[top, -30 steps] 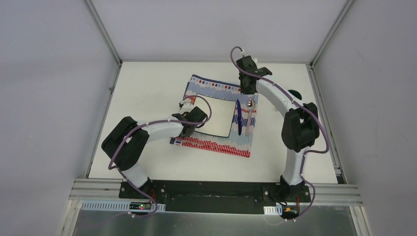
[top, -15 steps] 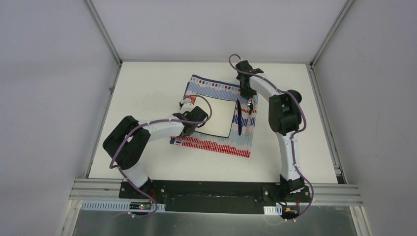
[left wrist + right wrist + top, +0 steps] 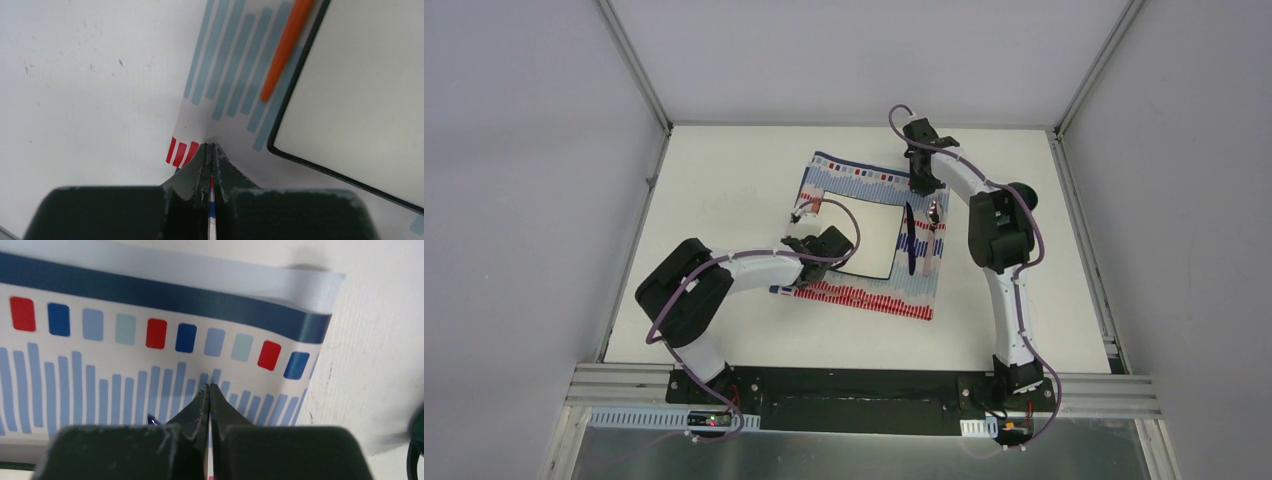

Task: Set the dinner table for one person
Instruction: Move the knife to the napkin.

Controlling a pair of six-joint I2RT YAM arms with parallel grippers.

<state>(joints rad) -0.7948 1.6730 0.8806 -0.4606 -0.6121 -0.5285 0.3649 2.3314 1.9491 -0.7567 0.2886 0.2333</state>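
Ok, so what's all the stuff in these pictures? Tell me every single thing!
table: one, white, under everything.
cloth: one, red, blue and white stripes, mid-table.
plate: one, white with a dark rim, on the cloth.
blue utensil: one, blue, on the cloth right of the plate.
spoon: one, shiny bowl and pale handle, right of the blue utensil.
orange handle: one, orange, on the cloth left of the plate.
round thing: one, black, on the table, partly hidden by the right arm.
left gripper: one, dark, shut on the cloth's near left edge.
right gripper: one, dark, shut on the cloth's far right corner.
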